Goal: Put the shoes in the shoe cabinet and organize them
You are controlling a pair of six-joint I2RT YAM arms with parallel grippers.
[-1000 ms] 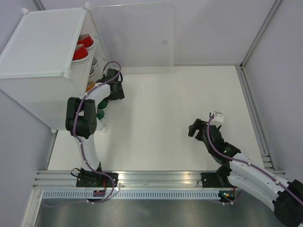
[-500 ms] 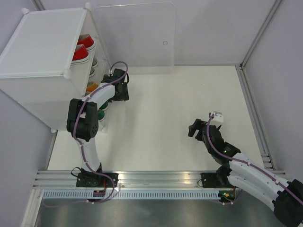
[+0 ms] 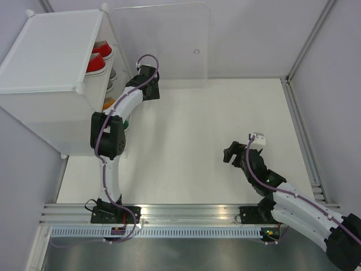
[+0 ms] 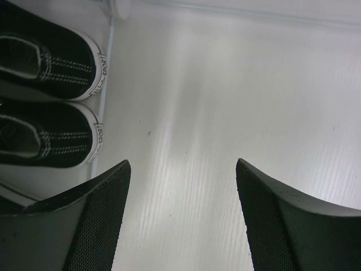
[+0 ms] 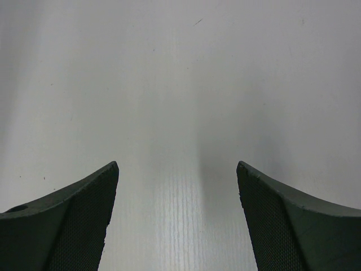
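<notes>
Presently: black shoes (image 4: 51,56) left of left gripper (image 4: 182,164), jaws apart, empty; right gripper (image 5: 177,165) likewise. Probably light, soft canvas; grip heel collar.

Bright, even light from above. Soft glare streaks on the white table (image 4: 186,169) under both my wrists. My jaws sharp, dark at frame bottoms. Shadows faint.

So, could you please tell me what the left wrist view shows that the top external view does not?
Only the left wrist: the heels of two black shoes, side by side. Only the top external: the red shoes in the shoe cabinet, its clear door panel, and the right gripper. Both: the left gripper, open, over the white table.
</notes>
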